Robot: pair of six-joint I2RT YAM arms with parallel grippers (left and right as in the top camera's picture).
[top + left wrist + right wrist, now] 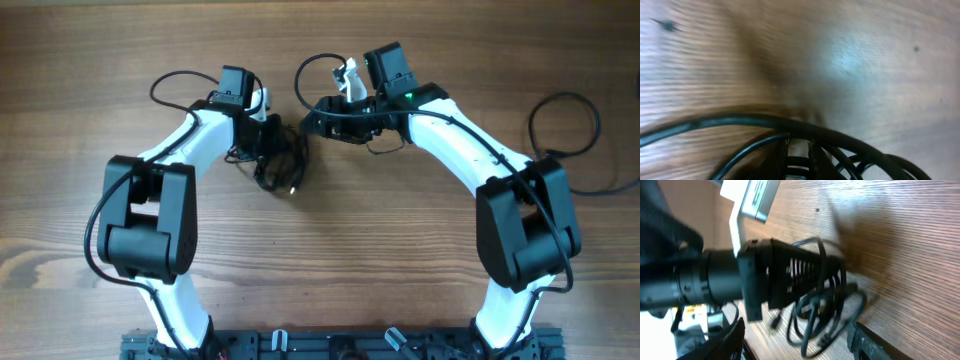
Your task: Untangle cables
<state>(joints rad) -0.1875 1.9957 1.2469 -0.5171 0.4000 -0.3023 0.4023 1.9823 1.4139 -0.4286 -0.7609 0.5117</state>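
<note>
Overhead, a brown wooden table (400, 250) carries the cables (280, 168), a small black knotted bundle left of centre. The left gripper (268, 135) is in among its far strands, and the right gripper (312, 118) is just to the right. The left wrist view shows blurred wood with black strands curving along the bottom; I cannot tell how those jaws stand. In the right wrist view the jaws are wide, with loose loops lying between them.

The thin black flexible cables (282, 170) sit in a small knotted bundle, with loops draped around my left gripper (271, 138) and one plug end lying loose.
</note>
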